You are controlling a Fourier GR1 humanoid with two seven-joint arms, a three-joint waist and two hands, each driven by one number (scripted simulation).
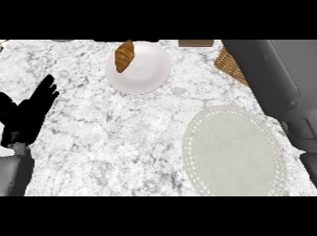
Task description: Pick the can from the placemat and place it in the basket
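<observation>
The pale round placemat [232, 147] lies at the right of the marble counter with nothing on it. No can shows anywhere. A woven basket [228, 64] peeks out at the top right, mostly hidden behind my right forearm [277, 78], which stretches from the lower right up past the view's top edge. My right hand itself is out of sight beyond that edge. At the left, my left hand [25, 115] rests open with its fingers pointing up, holding nothing.
A white plate [144, 76] with a croissant [124, 55] on its far left side stands at the top centre. A small brown object [195, 43] sits at the top edge beside the basket.
</observation>
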